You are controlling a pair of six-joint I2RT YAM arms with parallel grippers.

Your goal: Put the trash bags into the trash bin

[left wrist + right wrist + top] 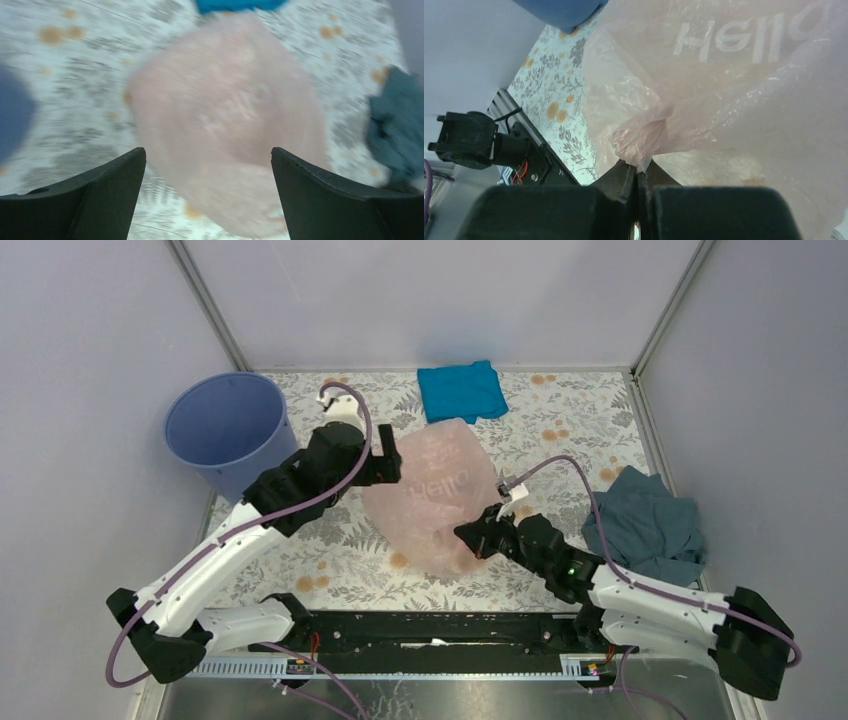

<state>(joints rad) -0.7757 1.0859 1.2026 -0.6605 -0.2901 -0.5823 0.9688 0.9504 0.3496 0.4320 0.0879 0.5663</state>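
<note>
Trash bag (440, 495) lay right of the trash bin (228, 425), near edge pinched by the right gripper (637, 170); the left gripper (392, 456), jaws spread, hovered at its bin-side edge.

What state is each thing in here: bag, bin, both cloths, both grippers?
Bag: lying rumpled on the table, outside the bin, near edge pinched by the right gripper.
Bin: upright, nothing seen inside.
Blue cloth: folded, lying flat.
Grey cloth: crumpled in a heap.
Left gripper: open, over the bag, holding nothing.
Right gripper: shut on the bag.
</note>
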